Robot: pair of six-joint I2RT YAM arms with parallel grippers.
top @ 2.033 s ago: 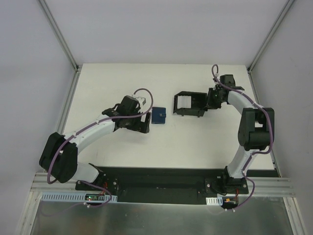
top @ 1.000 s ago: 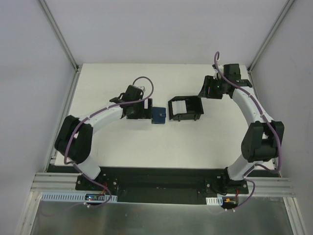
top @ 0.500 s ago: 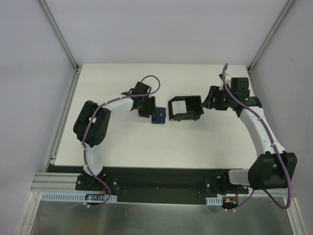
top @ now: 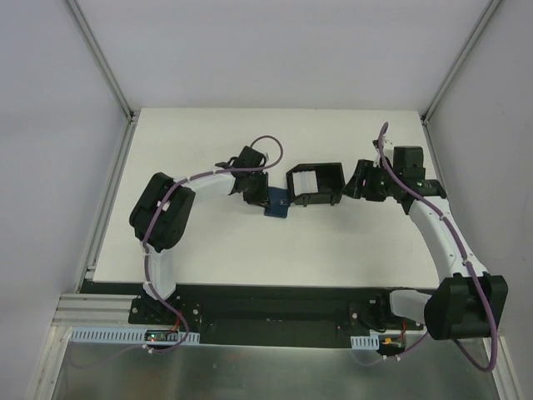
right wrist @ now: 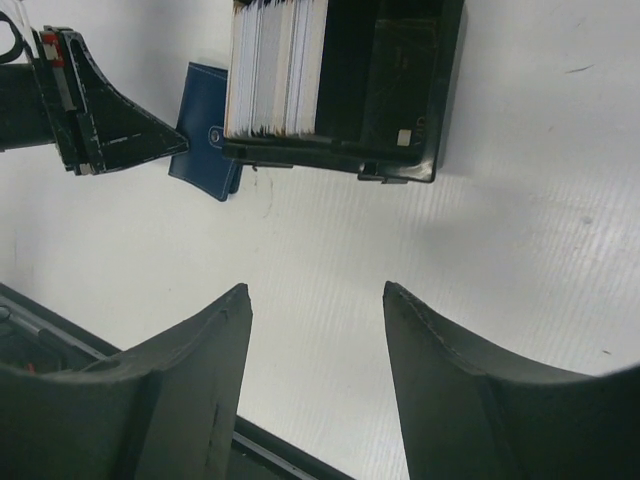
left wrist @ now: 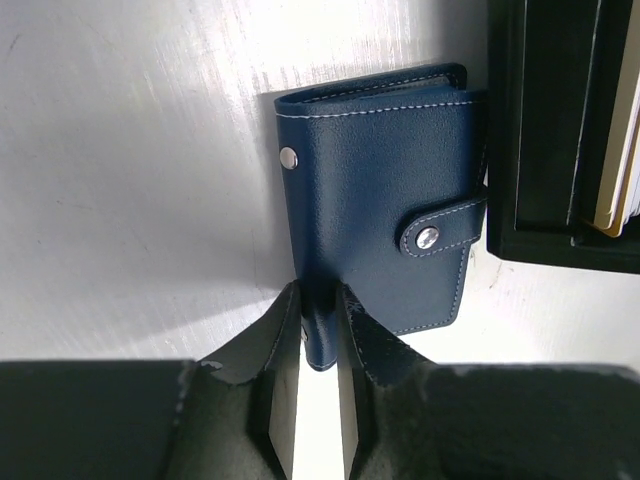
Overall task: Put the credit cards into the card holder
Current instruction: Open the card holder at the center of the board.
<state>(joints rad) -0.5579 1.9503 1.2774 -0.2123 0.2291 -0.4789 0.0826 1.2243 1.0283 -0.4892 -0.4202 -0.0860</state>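
The card holder [left wrist: 380,200] is a dark blue wallet, snapped closed and lying on the white table beside the black box [top: 316,185]. My left gripper [left wrist: 320,300] is shut on the wallet's near corner, one finger on each side of its edge. In the top view the card holder [top: 278,204] sits tilted between my left gripper [top: 260,193] and the box. The credit cards [right wrist: 275,65] stand on edge as a pale stack inside the box. My right gripper [right wrist: 315,290] is open over bare table, just right of the box, holding nothing.
The black box's [right wrist: 400,100] right compartment holds no cards. Grey walls and metal posts enclose the table's back and sides. The black rail [top: 275,304] with both arm bases runs along the near edge.
My left gripper slid right onto the wallet and closed on its edge; the wallet shifted and tilted slightly toward the box. The right arm rose beside the box.
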